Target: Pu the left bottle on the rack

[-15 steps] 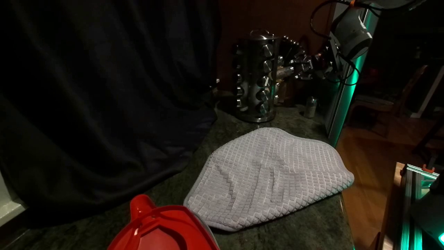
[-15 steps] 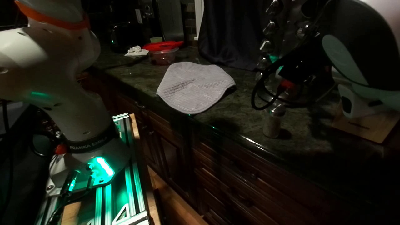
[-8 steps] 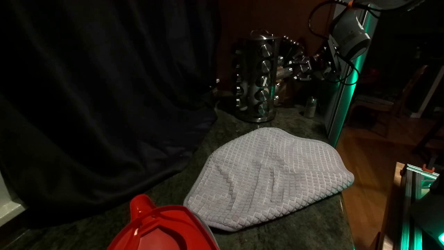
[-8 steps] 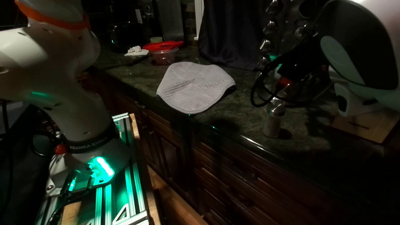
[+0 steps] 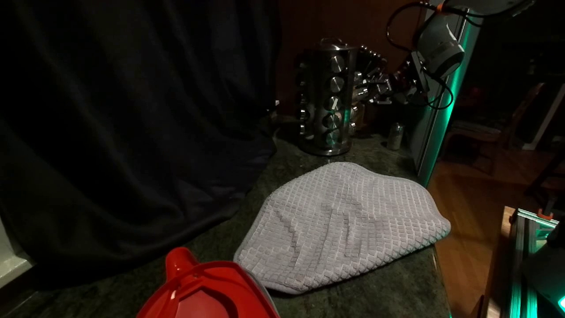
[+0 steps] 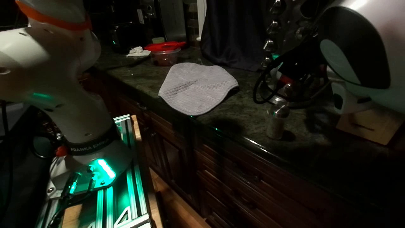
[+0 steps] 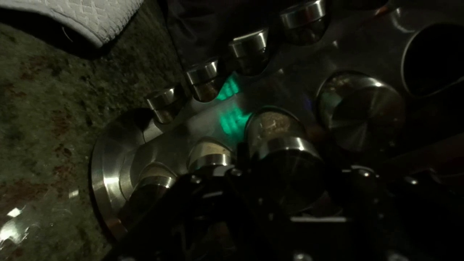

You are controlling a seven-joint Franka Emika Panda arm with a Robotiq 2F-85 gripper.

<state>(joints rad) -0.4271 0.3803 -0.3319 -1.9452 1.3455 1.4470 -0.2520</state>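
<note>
Wrist view, left to right: one counter (image 7: 47,90); one mat (image 7: 105,18), a corner of it; one rack (image 7: 286,88), slanting across my frame. Caps (image 7: 248,43) on it, eight by my count: four in the upper row, four in the lower. One of the lower four tops the bottle (image 7: 281,139) at my gripper (image 7: 291,156), which stands at the bottom edge. That bottle, the task's, sits with its glass end in a hole of the rack, cap outward. My jaws stand to either side of it; whether they press on it I cannot tell in this dark. Farthest right in that row: one dark hole (image 7: 433,59).

Items common to both exterior views: one curtain (image 5: 145,132), one red lid (image 5: 212,287), one mat, one rack, one second bottle (image 5: 395,137), upright on the counter and apart from the rack.

Further, in an exterior view, left to right: five caps down a single column of the rack; my gripper, just right of the rack; one chair (image 5: 474,128), well behind.

Further, in an exterior view, left to right: one arm (image 6: 63,76), its base (image 6: 118,155) lit green; one white paper (image 6: 138,52); one clear tub (image 6: 165,58) beneath the lid; several drawers (image 6: 234,172), uncounted for darkness.
</note>
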